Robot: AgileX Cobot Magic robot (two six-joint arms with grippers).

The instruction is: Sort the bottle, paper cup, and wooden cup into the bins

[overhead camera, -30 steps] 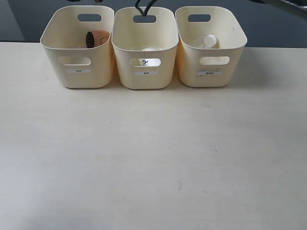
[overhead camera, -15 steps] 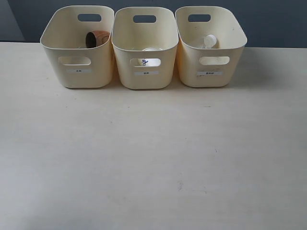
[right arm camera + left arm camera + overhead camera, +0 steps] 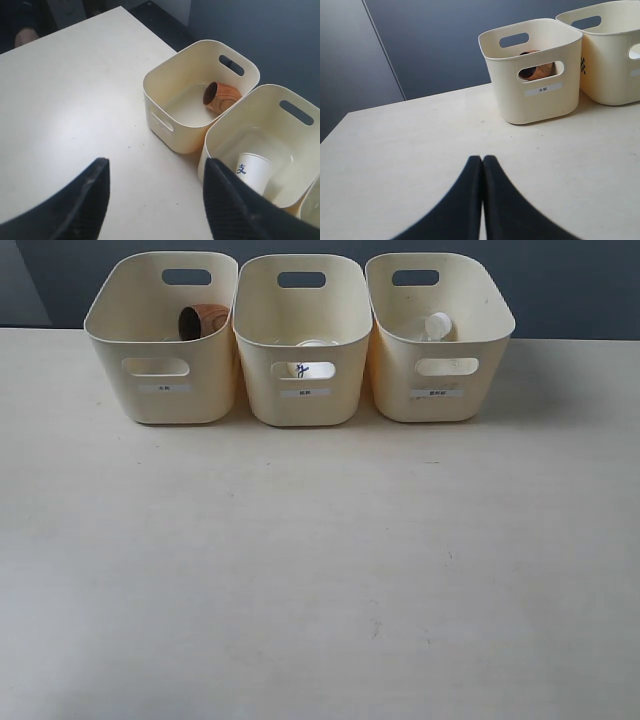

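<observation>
The wooden cup (image 3: 203, 320) lies on its side in the left bin (image 3: 160, 405), the paper cup (image 3: 316, 344) is in the middle bin (image 3: 300, 410), and the bottle (image 3: 437, 327) is in the right bin (image 3: 440, 410). The bins stand side by side on the table (image 3: 320, 570). My left pincer (image 3: 482, 160) is pressed together with nothing in it, and my right pincer (image 3: 156, 165) is apart and empty, up above the table.

The dark arm parts that hung over the middle bin (image 3: 258, 380) and crossed the top right corner have left the exterior view.
</observation>
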